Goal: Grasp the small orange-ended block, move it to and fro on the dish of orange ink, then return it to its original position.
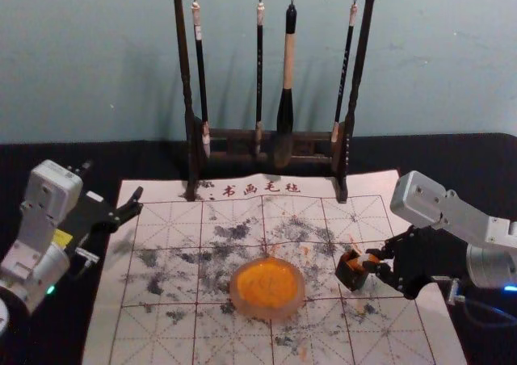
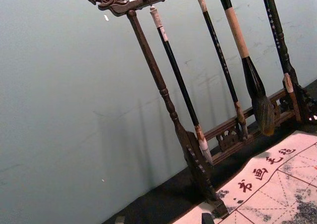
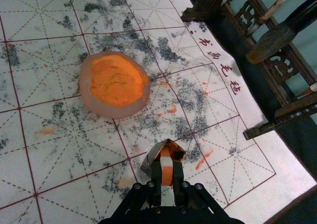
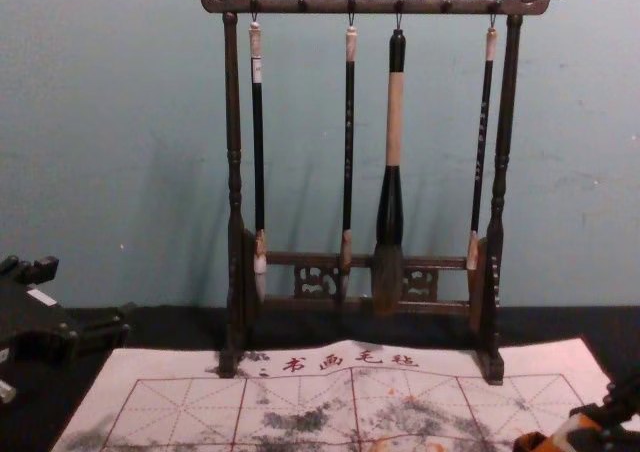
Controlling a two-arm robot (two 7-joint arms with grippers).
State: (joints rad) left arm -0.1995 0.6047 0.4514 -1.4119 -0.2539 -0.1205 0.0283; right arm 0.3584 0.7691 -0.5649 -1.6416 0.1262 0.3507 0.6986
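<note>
Right gripper (image 3: 167,170): on the desk's right side, closed on the block, one finger against each side.
Block (image 3: 166,167): between those fingers, its far end at the mouth of the box (image 3: 148,159); how deep it sits I can't tell.
Long axis: runs from the box's mouth back towards the gripper, roughly in line with the fingers.
Nearer arm: the right, plainly.
Dish (image 1: 239,304): to the left of box and gripper, a little nearer the robot, apart from both; orange ink (image 1: 266,283) in it.
Coming move: likely let go of the block, then draw the gripper back up and away. Opening before backing off should spare the box a drag.
Left gripper (image 1: 111,181): parked at the left beside the mat (image 1: 161,333), fingers spread, holding nothing.
</note>
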